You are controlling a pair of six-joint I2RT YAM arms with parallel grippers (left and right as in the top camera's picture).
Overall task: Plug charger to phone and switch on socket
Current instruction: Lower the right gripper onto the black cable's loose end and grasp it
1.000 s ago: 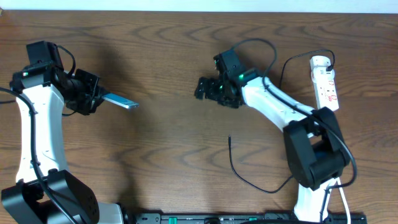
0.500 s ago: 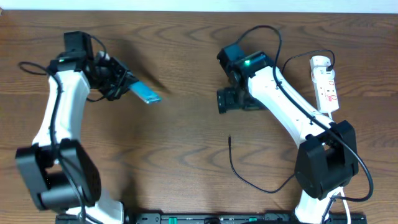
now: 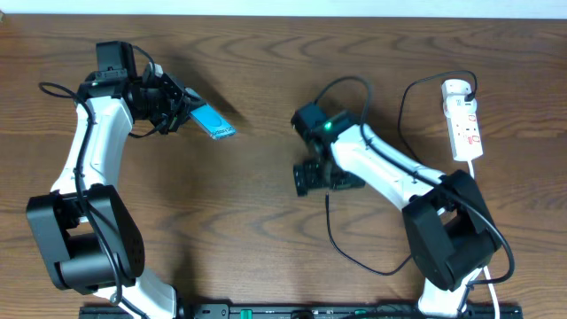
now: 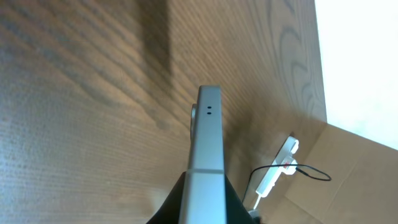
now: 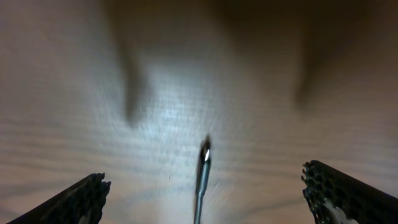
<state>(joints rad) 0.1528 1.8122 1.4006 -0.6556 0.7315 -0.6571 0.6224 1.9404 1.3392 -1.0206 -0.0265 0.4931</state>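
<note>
phone (image 3: 213, 124) is clamped in your left fingers (image 3: 180, 105), raised off the counter (image 3: 248, 230) at the far left, its free end pointing right; your left wrist view sees it edge-on. your right fingers (image 5: 78, 199) are spread wide and grasp nothing, hovering at mid-counter directly over the charger (image 5: 202, 171) tip, which lies flat between them. its cable loops away to the near right. socket (image 3: 463, 120) lies at the far right, close beside the right arm's elbow.
</note>
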